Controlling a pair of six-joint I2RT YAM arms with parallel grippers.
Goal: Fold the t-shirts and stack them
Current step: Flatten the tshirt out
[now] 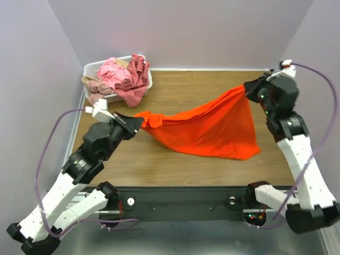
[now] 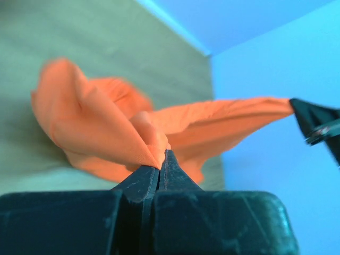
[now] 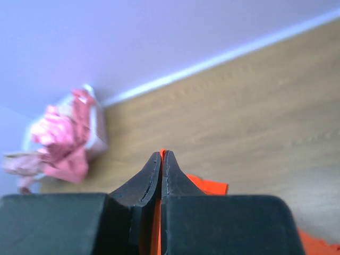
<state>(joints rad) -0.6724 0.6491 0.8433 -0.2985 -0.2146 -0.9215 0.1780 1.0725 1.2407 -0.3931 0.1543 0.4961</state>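
The bright orange t-shirt (image 1: pixel 212 127) hangs stretched between my two grippers above the wooden table. My left gripper (image 1: pixel 139 123) is shut on its left end; in the left wrist view the cloth (image 2: pixel 101 127) bunches at the fingertips (image 2: pixel 162 159). My right gripper (image 1: pixel 247 88) is shut on its upper right corner, held high at the far right. In the right wrist view a thin orange edge (image 3: pixel 212 187) shows between and beside the closed fingers (image 3: pixel 162 159). The shirt's lower edge sags to the table. The pink, maroon and beige t-shirts (image 1: pixel 125 77) lie heaped in the basket.
A white lattice basket (image 1: pixel 91 68) stands at the table's far left corner and shows blurred in the right wrist view (image 3: pixel 95 127). Purple walls close in the table on three sides. The arm bases sit on a black rail (image 1: pixel 180 199) at the near edge.
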